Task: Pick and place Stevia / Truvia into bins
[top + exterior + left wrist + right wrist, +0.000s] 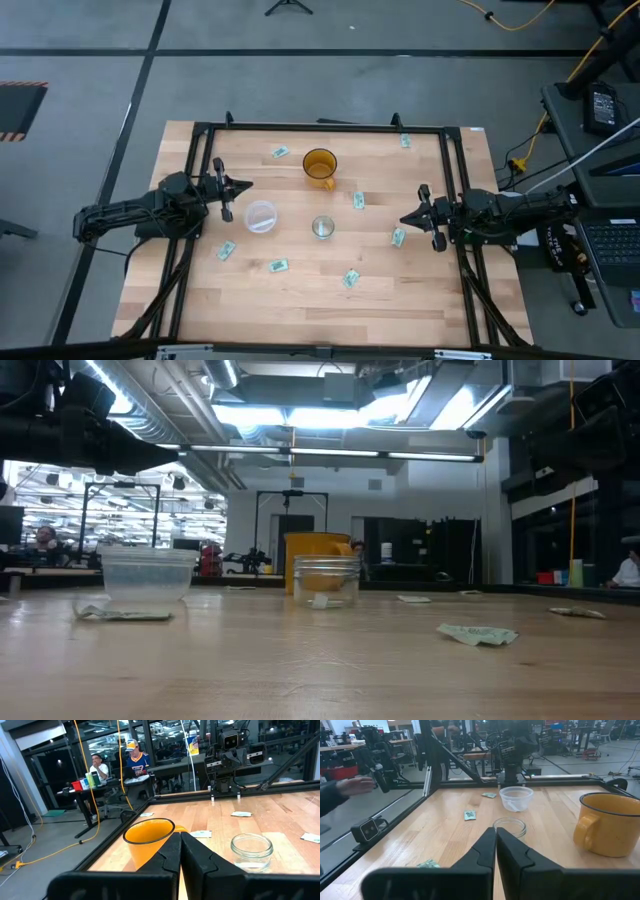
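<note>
At the left of the high view, the left hand hovers over the left edge of the desk, its fingers pressed together on nothing; its own wrist view shows the two dark fingers meeting with no gap. Just right of it and slightly lower in the frame stands the clear plastic cup, with one Stevia sachet below it toward the lower left and another further right along the lower part of the desk. A third sachet lies near the upper edge, left of the amber mug (the mug sits at upper centre, handle downward in the frame). Below the mug is the small clear glass jar, and between them, a little to the right, lies a sachet. More sachets lie at lower centre-right, at centre-right, and near the upper right corner. At the right edge, the right hand also hovers with its fingers squeezed together and holding nothing, near the centre-right sachet but apart from it.
</note>
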Action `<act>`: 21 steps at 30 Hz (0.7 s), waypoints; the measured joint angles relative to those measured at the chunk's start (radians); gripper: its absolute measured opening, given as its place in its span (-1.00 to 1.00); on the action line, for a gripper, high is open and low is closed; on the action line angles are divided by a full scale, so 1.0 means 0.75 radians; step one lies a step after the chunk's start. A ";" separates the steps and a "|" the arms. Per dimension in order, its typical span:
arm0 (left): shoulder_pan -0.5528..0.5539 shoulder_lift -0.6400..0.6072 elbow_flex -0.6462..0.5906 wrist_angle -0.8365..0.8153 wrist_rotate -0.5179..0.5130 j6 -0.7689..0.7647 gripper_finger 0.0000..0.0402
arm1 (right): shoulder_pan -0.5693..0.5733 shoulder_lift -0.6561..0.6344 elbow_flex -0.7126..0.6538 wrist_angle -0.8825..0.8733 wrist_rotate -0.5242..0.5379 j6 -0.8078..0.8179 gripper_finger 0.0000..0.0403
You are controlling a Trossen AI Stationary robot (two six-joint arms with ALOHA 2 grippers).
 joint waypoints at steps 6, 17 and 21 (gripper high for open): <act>0.000 0.000 0.000 0.001 0.000 0.114 -0.98 | 0.000 0.000 0.000 0.000 0.000 0.000 -0.91; 0.000 0.000 0.000 0.003 0.000 0.153 -0.98 | 0.000 0.000 0.000 0.000 0.001 -0.004 -0.91; 0.000 0.000 0.000 0.011 0.000 0.153 -0.98 | 0.000 0.000 0.000 0.001 0.002 -0.072 -0.91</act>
